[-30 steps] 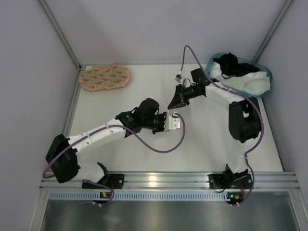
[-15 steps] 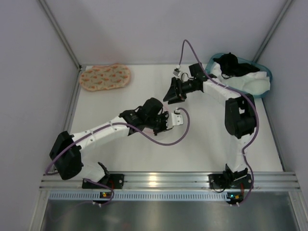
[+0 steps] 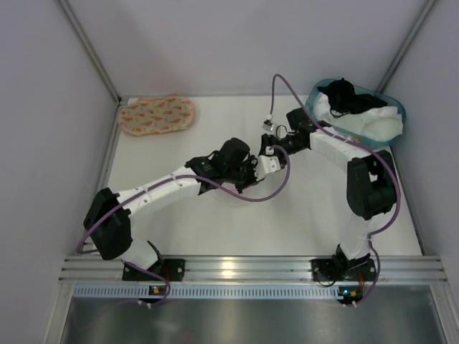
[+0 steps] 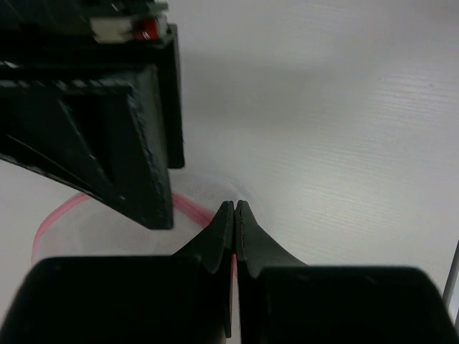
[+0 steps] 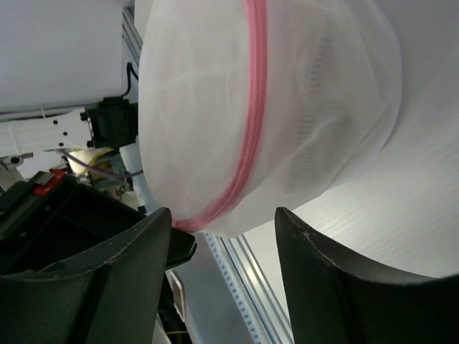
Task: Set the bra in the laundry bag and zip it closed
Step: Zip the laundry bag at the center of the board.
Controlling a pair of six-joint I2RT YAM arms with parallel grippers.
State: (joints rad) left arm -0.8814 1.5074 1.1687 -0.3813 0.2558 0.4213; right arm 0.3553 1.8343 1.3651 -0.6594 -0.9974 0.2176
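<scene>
Laundry bag, small round white mesh pouch with pink zipper rim [image 5: 308, 107]: mid-frame, held up above white table [image 3: 301, 215], under left end effector [image 4: 234, 208], which is pinched together at the zipper. Likely light, limp; grasp rim. Right end effector [image 5: 224, 215]: spread, empty.

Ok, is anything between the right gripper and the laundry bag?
Nothing visible. The right gripper is open with the laundry bag directly ahead, bare mesh and pink zipper facing it. The left gripper pinches the bag's rim, off to one side.
</scene>
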